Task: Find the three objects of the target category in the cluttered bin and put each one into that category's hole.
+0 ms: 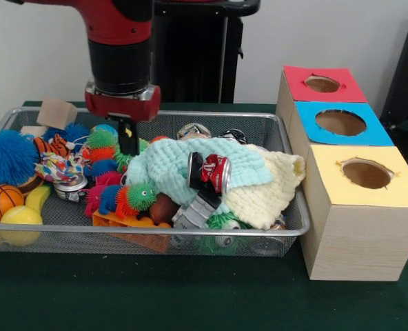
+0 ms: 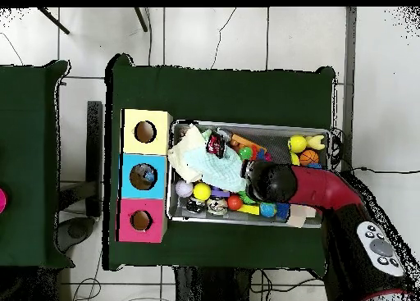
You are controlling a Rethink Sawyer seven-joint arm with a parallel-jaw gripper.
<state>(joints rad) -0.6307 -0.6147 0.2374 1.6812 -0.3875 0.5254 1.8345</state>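
We see the green-covered bench [image 1: 190,303] carrying a silver wire-mesh bin [image 1: 190,231] heaped with toys and cloths, and just beside it a row of three pale wooden boxes: the yellow-topped box [image 1: 359,214], the blue-topped box [image 1: 342,124] and the red-topped box [image 1: 321,84], each with a round hole in its lid. The red and black arm [image 1: 120,48] comes down over the bin's middle-left part. A light blue knitted cloth [image 1: 176,169] and a cream knitted cloth [image 1: 269,189] lie draped across the pile. On the blue cloth rests a crushed red and silver can [image 1: 211,172], well off to the side of the black fingers [image 1: 128,138], nearer the boxes. The fingers hang low above spiky rubber toys; we cannot tell whether they are spread or pressed together. A green and red spiky caterpillar toy [image 1: 131,198] lies below them. At the bin's end away from the boxes sit a yellow tennis ball [image 1: 21,224] and a small orange basketball [image 1: 2,200].
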